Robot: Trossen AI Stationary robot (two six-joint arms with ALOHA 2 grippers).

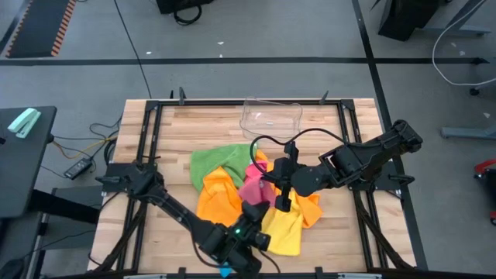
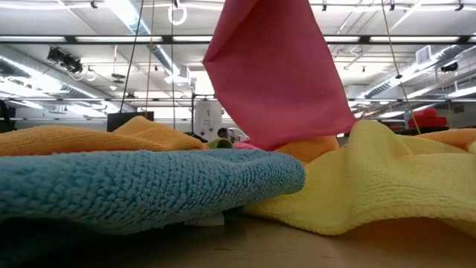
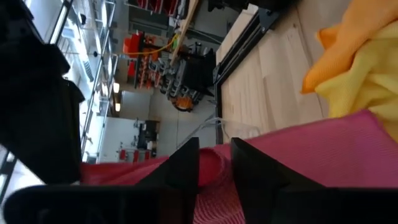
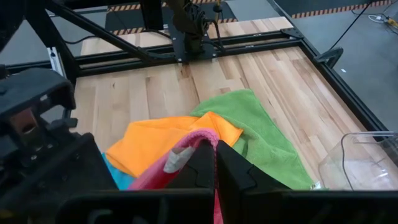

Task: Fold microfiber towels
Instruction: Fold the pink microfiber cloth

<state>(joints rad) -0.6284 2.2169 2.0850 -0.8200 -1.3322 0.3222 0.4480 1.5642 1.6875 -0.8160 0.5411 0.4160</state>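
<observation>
Pink towel (image 2: 279,71) lifted over heap at table (image 1: 178,128) centre — right gripper (image 4: 216,163) clamped on its edge; left gripper (image 3: 214,163) part open at same cloth; no legible writing; bare wood beyond green towel (image 4: 261,127).

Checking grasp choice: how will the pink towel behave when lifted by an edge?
Likely floppy: the pink towel hangs draped from the right hand. Probably light, since a thin pinch holds it. It may drag on the yellow towel beneath.

at least six towels (image 1: 232,186), one clear tray (image 1: 270,118), two arms (image 1: 353,163)
</observation>
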